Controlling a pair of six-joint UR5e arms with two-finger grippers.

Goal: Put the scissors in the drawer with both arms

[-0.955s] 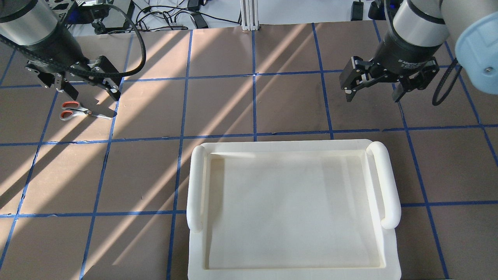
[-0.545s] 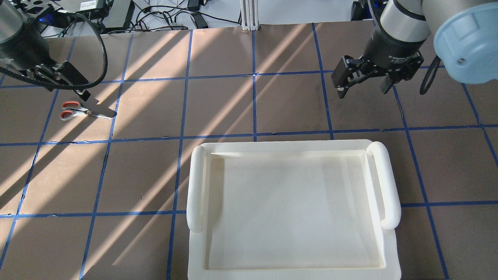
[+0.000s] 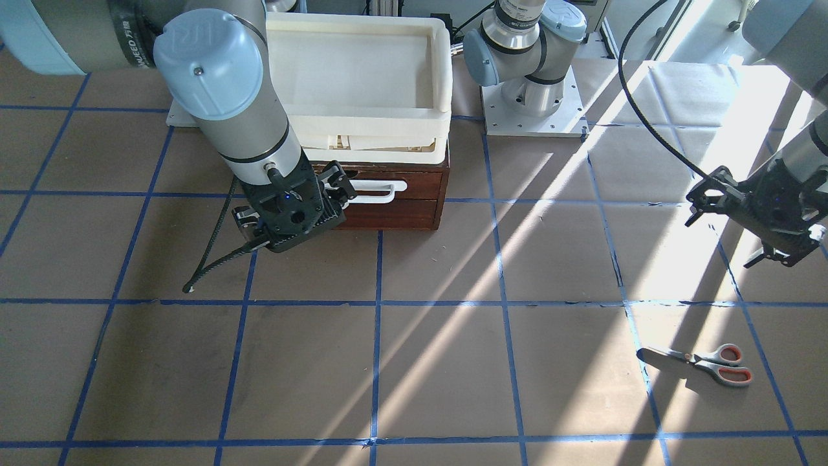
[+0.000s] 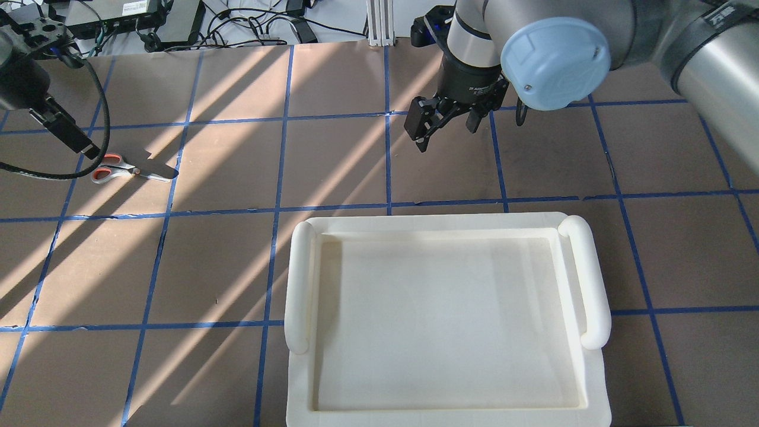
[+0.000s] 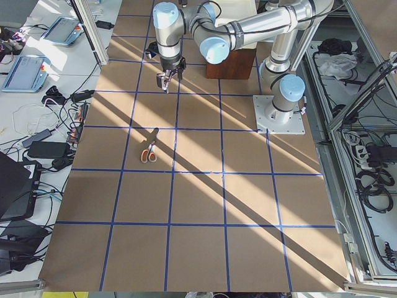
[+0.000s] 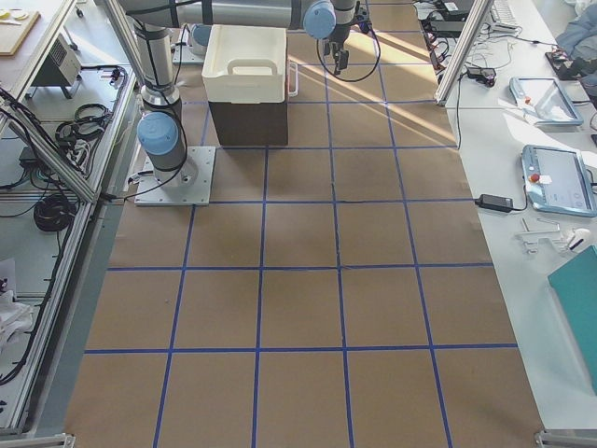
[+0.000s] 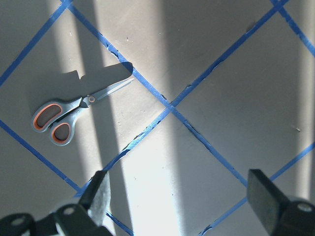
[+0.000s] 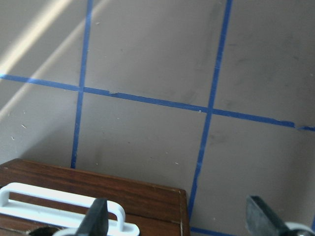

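Currently left gripper (image 7: 179, 189) and right gripper (image 4: 446, 133) both gape wide, empty.
Scissors (image 4: 127, 171) flat on table (image 4: 237, 172), far left, near left gripper; right gripper just beside handle (image 3: 375, 188) of shut drawer (image 3: 394, 208).

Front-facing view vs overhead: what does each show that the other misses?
Front-facing only: the dark reddish-brown wooden drawer with its white bar handle, beneath the cream plastic tray; the right gripper sits close to that handle. Overhead only: black cables beyond the brown table's far edge. Both: the grey scissors with orange-red loops flat on the table, the left gripper near them, the right gripper, the tray.
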